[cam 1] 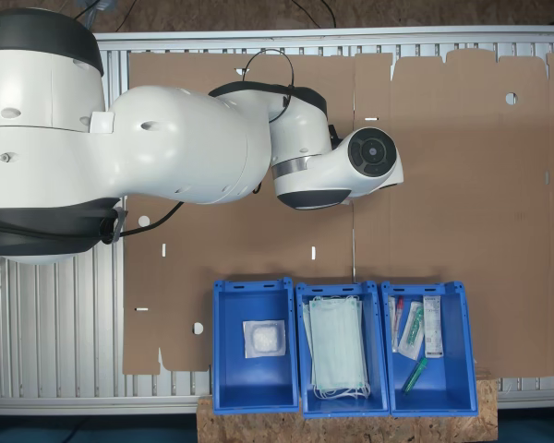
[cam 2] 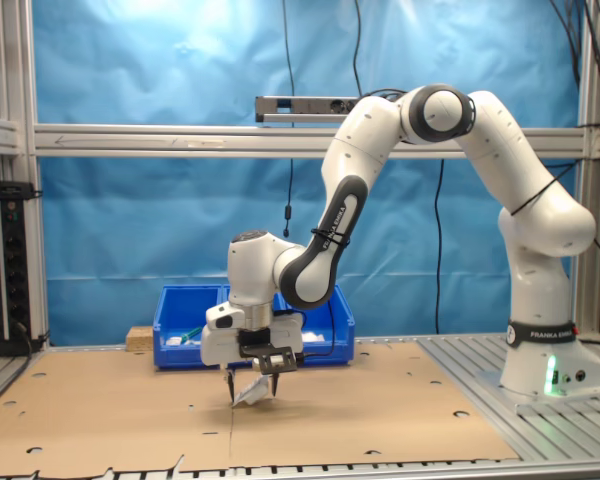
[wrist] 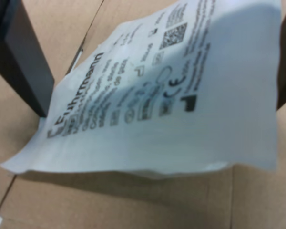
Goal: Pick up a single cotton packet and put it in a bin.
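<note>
The packet [wrist: 171, 100] sits tilted between the gripper's open fingers on the cardboard [cam 2: 110, 410], well apart from the bins [cam 2: 180, 320]. It looks light, thin and floppy; an edge grip may let it sag or slip.

- 1 robot arm [cam 2: 400, 180], white, visible in both exterior views.
- 1 gripper [cam 2: 252, 385].
- 1 cotton packet [wrist: 171, 95] with grey print, between the gripper's fingers.
- 3 blue bins in a row: first bin [cam 1: 223, 369], second bin [cam 1: 303, 369], third bin [cam 1: 463, 369].
- 1 plain white puffy packet [cam 1: 264, 339] in the first bin.
- 1 stack of pale green face masks [cam 1: 337, 349] in the second bin; number of masks unclear.
- Several long wrapped items [cam 1: 431, 326] in the third bin; exact number unclear.
- 1 cardboard sheet [cam 1: 462, 166].
</note>
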